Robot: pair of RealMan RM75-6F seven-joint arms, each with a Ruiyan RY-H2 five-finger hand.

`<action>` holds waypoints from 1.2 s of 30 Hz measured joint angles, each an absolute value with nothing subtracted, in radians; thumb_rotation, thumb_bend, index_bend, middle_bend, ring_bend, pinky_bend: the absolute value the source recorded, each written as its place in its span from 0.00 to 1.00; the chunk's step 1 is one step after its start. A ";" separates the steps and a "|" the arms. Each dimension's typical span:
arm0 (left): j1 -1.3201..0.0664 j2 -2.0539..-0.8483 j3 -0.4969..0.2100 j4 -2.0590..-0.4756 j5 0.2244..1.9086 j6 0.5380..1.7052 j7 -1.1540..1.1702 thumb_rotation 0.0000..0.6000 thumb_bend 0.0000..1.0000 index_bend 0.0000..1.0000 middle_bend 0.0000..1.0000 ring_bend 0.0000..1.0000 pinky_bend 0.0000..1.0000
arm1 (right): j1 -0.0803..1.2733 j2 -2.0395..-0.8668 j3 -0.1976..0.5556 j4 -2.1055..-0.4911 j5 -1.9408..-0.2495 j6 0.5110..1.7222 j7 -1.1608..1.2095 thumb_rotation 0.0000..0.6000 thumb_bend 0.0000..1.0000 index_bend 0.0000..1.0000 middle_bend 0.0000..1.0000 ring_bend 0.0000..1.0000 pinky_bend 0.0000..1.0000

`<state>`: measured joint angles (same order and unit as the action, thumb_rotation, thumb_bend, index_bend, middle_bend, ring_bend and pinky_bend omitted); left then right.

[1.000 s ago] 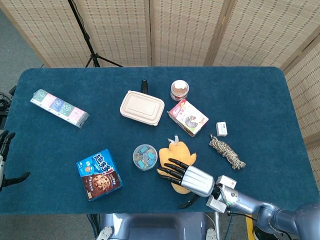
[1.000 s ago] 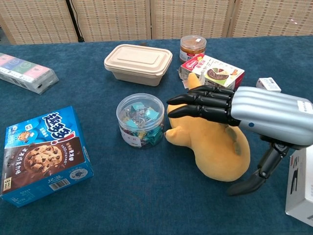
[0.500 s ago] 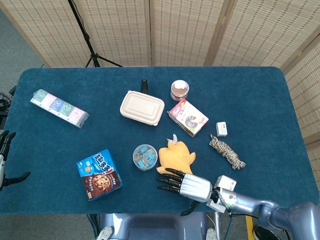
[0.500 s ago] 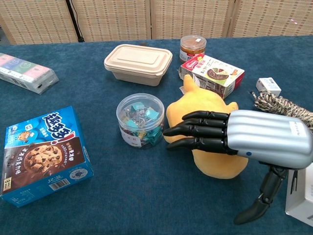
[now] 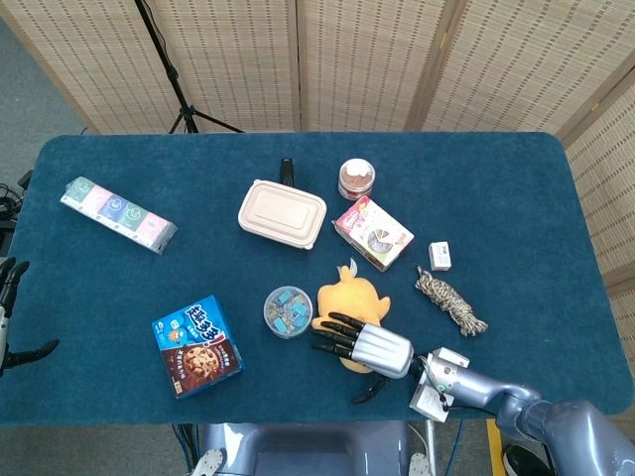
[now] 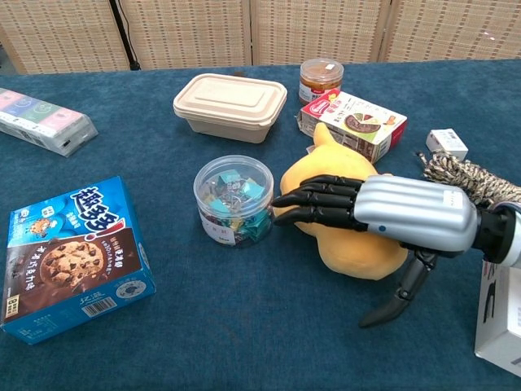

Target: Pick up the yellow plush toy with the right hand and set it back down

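The yellow plush toy [image 5: 352,296] lies on the blue table near the front, right of a clear tub. In the chest view the toy [image 6: 354,254] shows under and behind my right hand [image 6: 383,216]. That hand [image 5: 362,346] reaches in from the right with its dark fingers [image 6: 313,204] stretched flat over the toy's top and front. Its thumb hangs down off the toy, toward the cloth. Nothing is gripped. My left hand [image 5: 12,317] shows only partly at the far left edge of the head view, fingers apart and holding nothing.
A clear tub of clips [image 6: 234,199] stands just left of the toy. A colourful carton [image 6: 352,122] and a jar [image 6: 321,79] stand behind it, a rope bundle [image 6: 464,175] to its right. Further left are a beige lunch box [image 5: 282,213] and a blue cookie box [image 5: 196,345].
My right hand drew back toward the near edge half a second ago and has now come forward over the toy again. The toy has shifted slightly away from me.
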<state>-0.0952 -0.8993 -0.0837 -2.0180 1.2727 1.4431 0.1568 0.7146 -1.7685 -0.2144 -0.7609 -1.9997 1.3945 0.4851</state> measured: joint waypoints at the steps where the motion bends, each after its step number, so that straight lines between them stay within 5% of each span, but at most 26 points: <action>1: -0.096 -0.899 -0.084 -2.018 1.273 1.443 0.157 1.00 0.00 0.00 0.00 0.00 0.00 | 0.715 -1.773 -0.211 -0.758 -1.991 1.394 0.504 0.41 0.00 0.00 0.00 0.00 0.00; 22: -0.097 -0.896 -0.085 -2.016 1.270 1.442 0.150 1.00 0.00 0.00 0.00 0.00 0.00 | 0.740 -1.863 -0.126 -0.628 -1.821 1.306 0.713 0.41 0.00 0.00 0.00 0.00 0.00; 36: -0.099 -0.896 -0.081 -2.019 1.271 1.436 0.152 1.00 0.00 0.00 0.00 0.00 0.00 | 0.745 -1.815 -0.107 -0.766 -1.783 1.294 0.727 0.41 0.00 0.00 0.00 0.00 0.00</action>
